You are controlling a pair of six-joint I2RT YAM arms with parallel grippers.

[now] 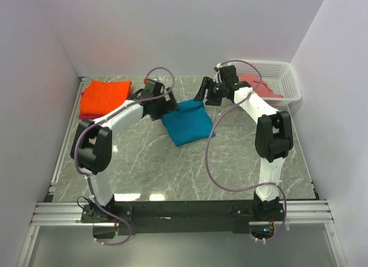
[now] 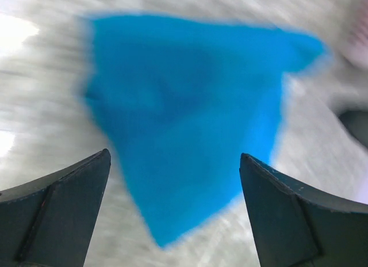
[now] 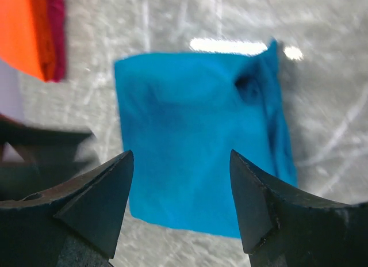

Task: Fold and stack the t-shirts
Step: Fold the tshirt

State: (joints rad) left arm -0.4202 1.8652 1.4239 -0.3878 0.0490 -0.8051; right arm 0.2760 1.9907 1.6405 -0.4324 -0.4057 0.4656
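The blue shirt [image 1: 187, 123] lies folded; both arms' jaws spread, empty. Next, likely lift it onto the orange shirt [image 1: 106, 94] at ten o'clock.

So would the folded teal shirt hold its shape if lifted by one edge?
Probably not: the teal shirt is soft cloth with a rumpled, puckered corner, so it would likely droop and unfold. Lying thin and flat, it looks light. Pushed, it may bunch rather than slide on the marble-patterned table.

Teal-blue t-shirt [image 1: 187, 124] folded, mid-table. Left gripper [image 1: 169, 107] at its far-left corner; right gripper [image 1: 206, 91] just past its far edge. Orange t-shirt [image 1: 106, 94] on magenta t-shirt [image 1: 85, 115], far left. Salmon-pink t-shirt [image 1: 260, 86] in basket [image 1: 289, 78], far right
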